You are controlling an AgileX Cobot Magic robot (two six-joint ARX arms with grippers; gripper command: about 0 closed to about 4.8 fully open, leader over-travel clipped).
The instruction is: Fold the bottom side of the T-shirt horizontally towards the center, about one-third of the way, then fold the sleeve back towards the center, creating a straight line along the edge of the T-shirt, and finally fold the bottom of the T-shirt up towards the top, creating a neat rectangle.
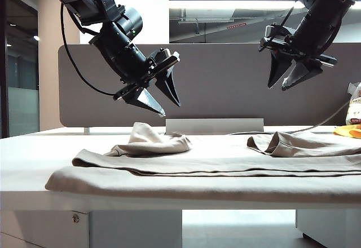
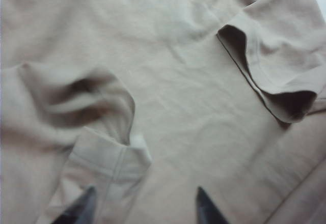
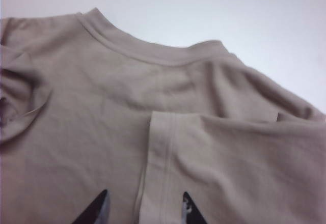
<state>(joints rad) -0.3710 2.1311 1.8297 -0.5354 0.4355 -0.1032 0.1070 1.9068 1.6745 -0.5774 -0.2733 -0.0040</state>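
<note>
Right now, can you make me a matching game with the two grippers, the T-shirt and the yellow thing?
Things:
1. left gripper
2. right gripper
3. T-shirt
4. yellow object

Places:
A. spread across the table
B. on the table's far right edge
C. open in the air, above the shirt's left sleeve
D. open in the air, above the shirt's right sleeve

Pairs: 1-C, 2-D, 3-A, 4-B

T-shirt [image 1: 225,163] runs off the right edge of the exterior view — its right end isn't visible. Small yellow object [image 1: 348,131] at far right is cropped too, can't identify it. Both wrist views show only the fingertips [image 2: 208,208] of left gripper [image 2: 145,208] and right gripper [image 3: 145,210] — bodies cut off. Left wrist view is blurry around the near sleeve [image 2: 76,102].
</note>
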